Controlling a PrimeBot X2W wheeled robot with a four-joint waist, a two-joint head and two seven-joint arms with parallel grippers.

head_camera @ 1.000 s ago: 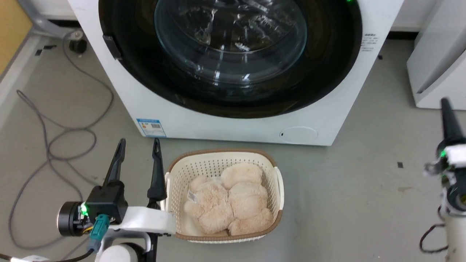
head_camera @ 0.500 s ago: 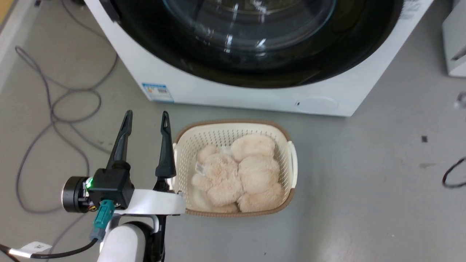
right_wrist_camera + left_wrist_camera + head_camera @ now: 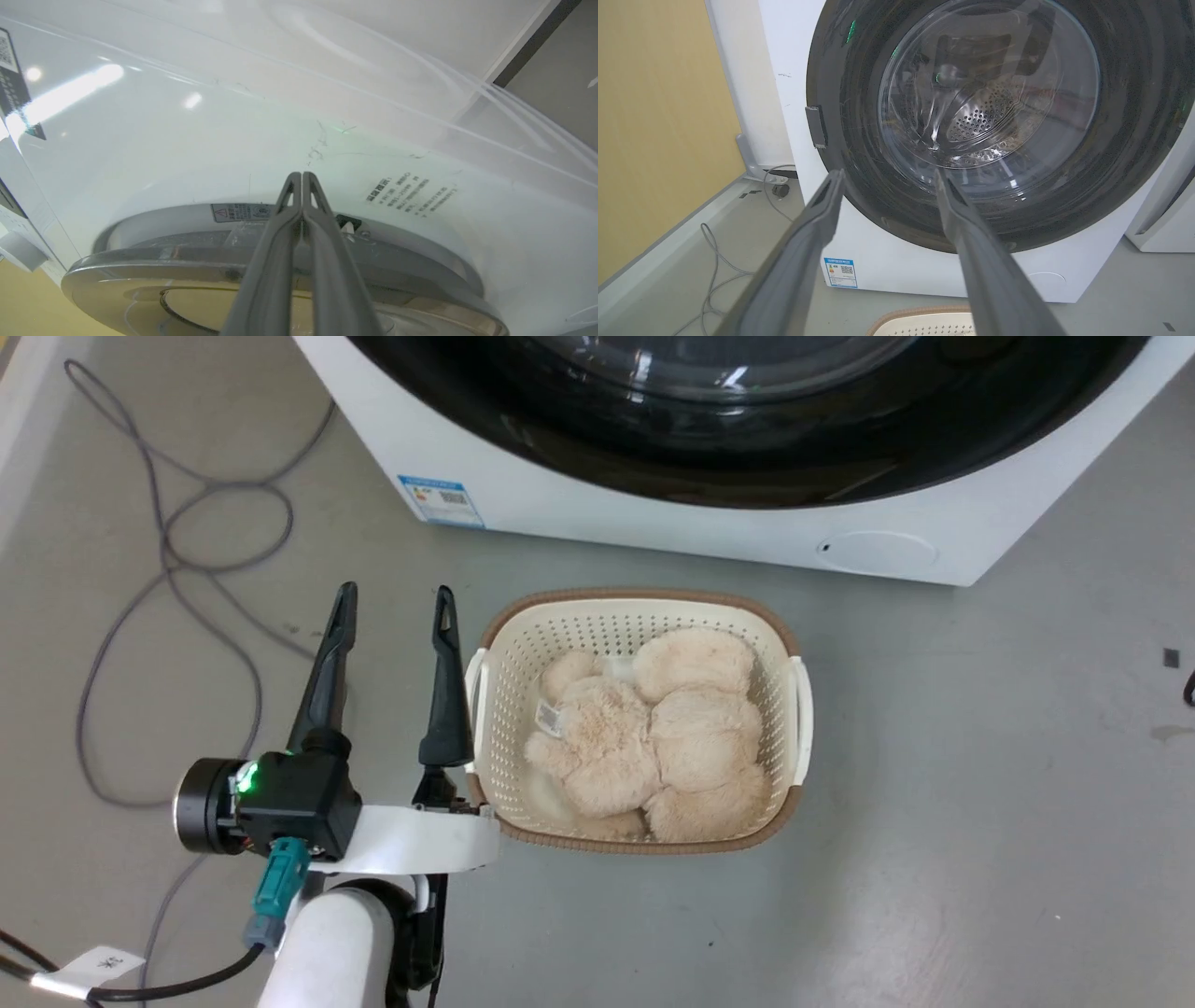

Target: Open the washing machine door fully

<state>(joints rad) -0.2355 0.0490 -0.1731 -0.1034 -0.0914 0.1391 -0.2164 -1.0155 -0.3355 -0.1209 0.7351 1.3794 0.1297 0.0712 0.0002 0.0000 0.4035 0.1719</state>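
Left gripper (image 3: 396, 593) is hanging low at the lower left of the head view. Its pale forearm is bending up from the bottom edge, and the two long dark fingers are pointing up the picture, jaws standing wide apart with nothing between them. It is hovering over the grey floor (image 3: 934, 803), just beside the left handle of a cream perforated plastic basket (image 3: 644, 597) that is holding a beige plush toy (image 3: 653, 728). The white boxy front-loading washing machine (image 3: 607, 527) is standing ahead of the fingertips and well apart from them, its blue label (image 3: 441, 501) sitting at the lower left corner. In the left wrist view the large round glossy black washing machine door (image 3: 840, 140) with its bulging clear glass centre is standing slightly ajar. It is showing between and above the spread fingers, the perforated steel drum glinting through the glass, with a yellow wall (image 3: 654, 116) off to the left. Right gripper (image 3: 299, 175) is reaching in close to the machine (its own wrist view is almost all white panel). Its fingers are pressed together along their length, gripping nothing, and are pointing across the door's rim, seen edge-on, at the white front just past it. A small dark catch (image 3: 348, 221) is sitting just right of the fingers. Whether the tips are touching the panel cannot be told.
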